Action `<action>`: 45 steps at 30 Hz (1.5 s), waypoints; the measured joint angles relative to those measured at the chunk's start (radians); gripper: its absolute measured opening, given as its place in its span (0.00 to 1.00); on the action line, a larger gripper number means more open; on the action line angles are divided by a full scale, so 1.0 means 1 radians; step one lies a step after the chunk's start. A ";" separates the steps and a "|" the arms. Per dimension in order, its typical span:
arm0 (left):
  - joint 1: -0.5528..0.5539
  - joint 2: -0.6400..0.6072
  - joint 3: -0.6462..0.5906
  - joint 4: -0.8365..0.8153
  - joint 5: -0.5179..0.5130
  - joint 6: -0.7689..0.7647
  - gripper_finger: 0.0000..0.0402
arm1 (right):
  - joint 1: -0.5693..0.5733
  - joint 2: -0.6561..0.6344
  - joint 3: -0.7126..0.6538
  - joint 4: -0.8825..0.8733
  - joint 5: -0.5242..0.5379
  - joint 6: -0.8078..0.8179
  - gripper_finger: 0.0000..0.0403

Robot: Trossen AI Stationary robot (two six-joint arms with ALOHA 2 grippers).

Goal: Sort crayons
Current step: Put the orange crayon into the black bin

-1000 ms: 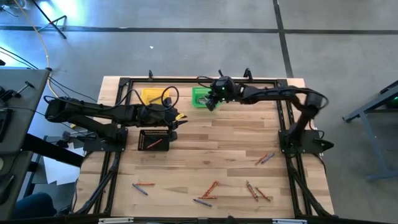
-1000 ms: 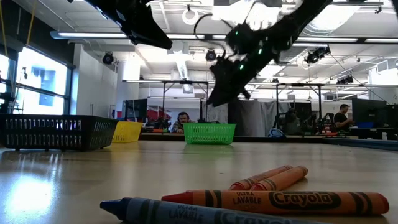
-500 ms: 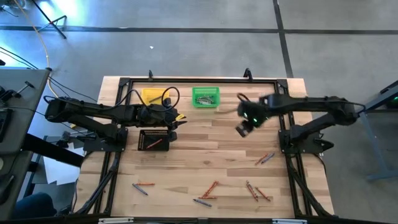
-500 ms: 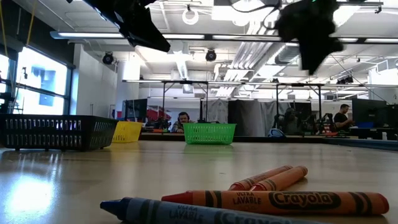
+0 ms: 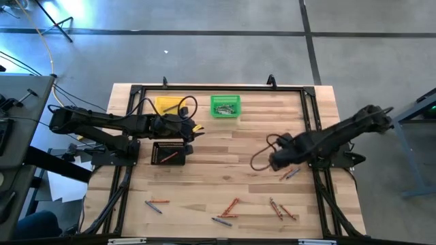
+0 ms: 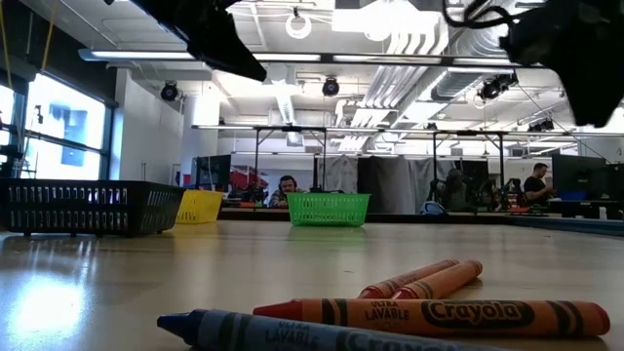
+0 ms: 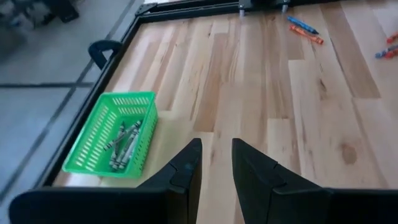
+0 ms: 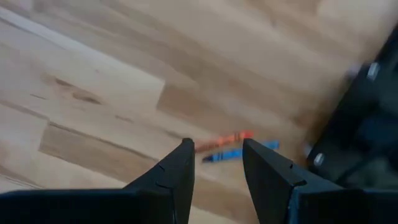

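Two grippers — right gripper [image 8: 216,163] jaws open above crayons [image 8: 236,144], left gripper [image 7: 216,163] jaws open, empty

- Wooden table [image 5: 225,163] carries everything.
- Green bin [image 5: 225,106], yellow bin [image 5: 167,104] and black bin [image 5: 168,152] lie near the left jaws.
- Orange and blue crayons [image 8: 233,146] lie just beyond the right jaws; other crayons [image 5: 228,207] lie scattered well apart from both.

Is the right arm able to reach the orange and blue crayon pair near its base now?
Probably yes. The right gripper hangs open, nothing held, just beside the orange crayon and blue crayon. Bare table lies between, nothing blocking.
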 joint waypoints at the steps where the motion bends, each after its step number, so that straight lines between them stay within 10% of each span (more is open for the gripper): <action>1: 0.000 0.000 0.000 0.006 0.000 0.023 0.18 | 0.019 0.000 -0.015 0.014 -0.008 0.049 0.32; 8: 0.002 0.000 0.000 0.095 -0.052 0.151 0.18 | 0.137 0.000 -0.102 0.165 -0.034 0.294 0.32; 23: 0.002 0.000 0.000 -0.026 -0.540 0.107 0.18 | 0.324 0.000 -0.207 0.300 -0.038 0.618 0.32; 45: 0.002 0.000 0.001 -0.204 -0.517 -0.049 0.18 | 0.377 0.124 -0.207 0.264 -0.033 0.741 0.32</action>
